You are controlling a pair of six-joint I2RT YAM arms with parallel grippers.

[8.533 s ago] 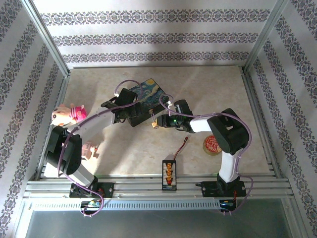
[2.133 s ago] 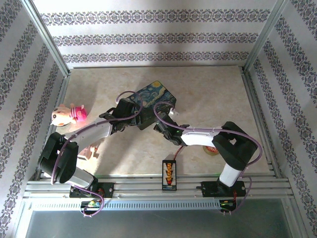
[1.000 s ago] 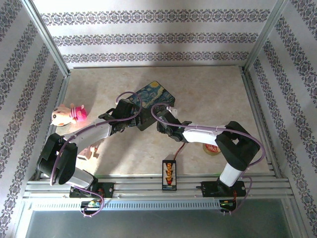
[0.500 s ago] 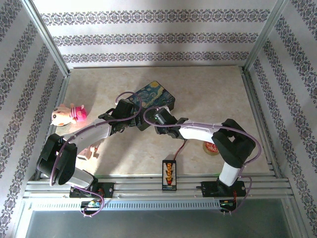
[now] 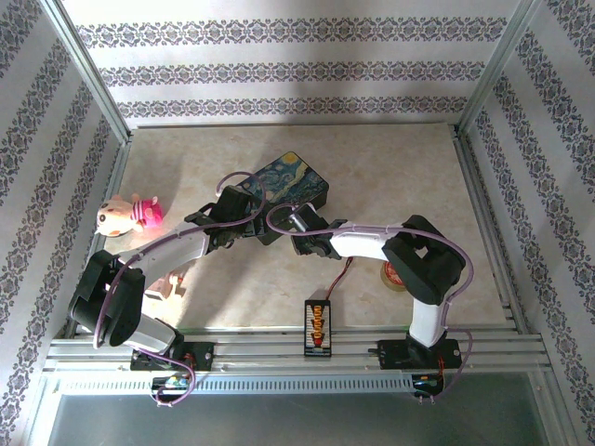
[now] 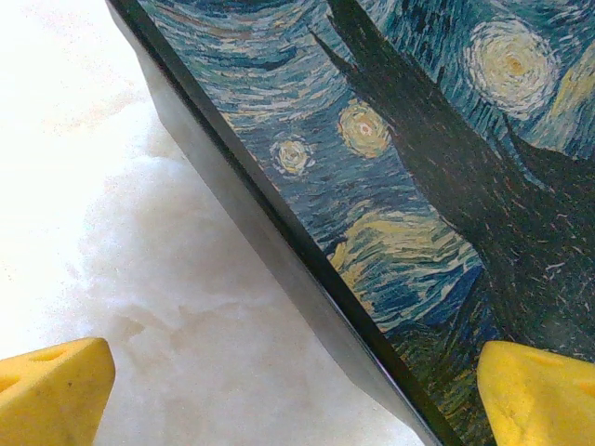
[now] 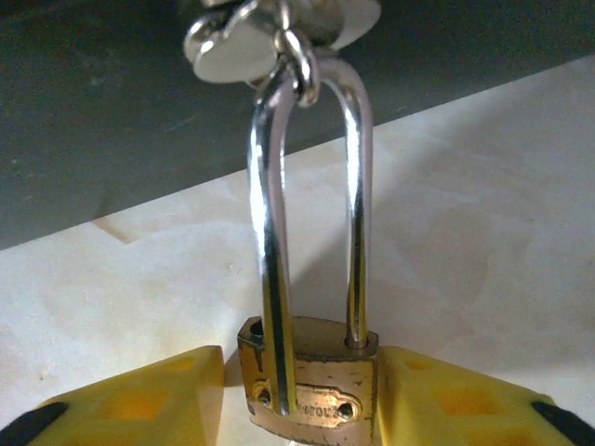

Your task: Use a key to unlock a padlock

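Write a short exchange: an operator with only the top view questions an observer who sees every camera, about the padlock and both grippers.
Operator: What is the right gripper doing?
Observer: Its fingers flank the brass body of the padlock, very close on both sides. I cannot tell if they press it.
Operator: Is the padlock on the box?
Observer: Yes, its shackle is threaded through the clasp on the box.
Operator: And the left gripper?
Observer: Open, with one finger over the table and the other over the box.
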